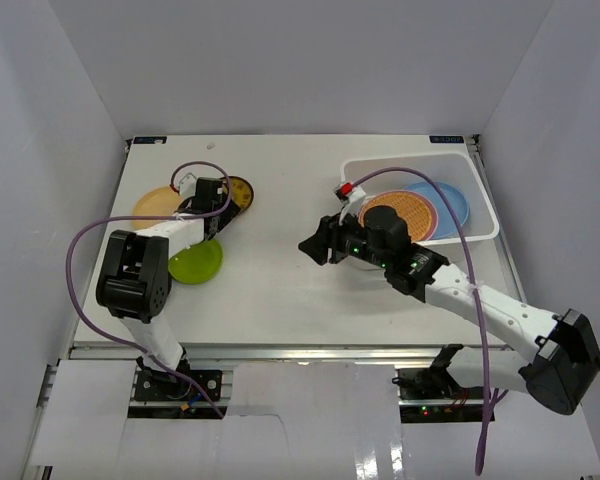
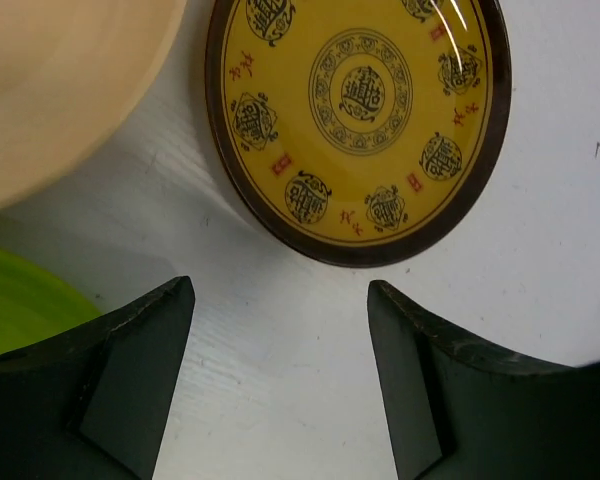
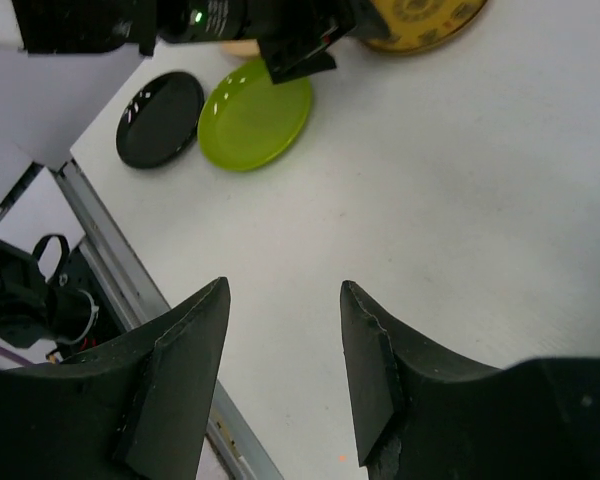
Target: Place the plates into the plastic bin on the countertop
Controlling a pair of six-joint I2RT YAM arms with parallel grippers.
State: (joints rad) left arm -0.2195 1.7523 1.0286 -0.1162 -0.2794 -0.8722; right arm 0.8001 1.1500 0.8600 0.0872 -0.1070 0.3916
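Left wrist shows our left gripper (image 2: 280, 290) spread wide, black-and-yellow plate (image 2: 360, 110) just ahead; our right gripper (image 3: 284, 290) gapes empty.

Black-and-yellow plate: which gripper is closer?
Left. The left gripper hovers open right at the rim of the black-and-yellow plate; the right gripper is mid-table, nearer the plastic bin.

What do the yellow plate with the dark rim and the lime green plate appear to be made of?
The yellow plate looks like glossy melamine or glazed ceramic, I cannot tell which: its surface shows bright glare and crisp printed dark medallions. The lime green plate looks like smooth plastic, probably: even colour with a soft sheen.
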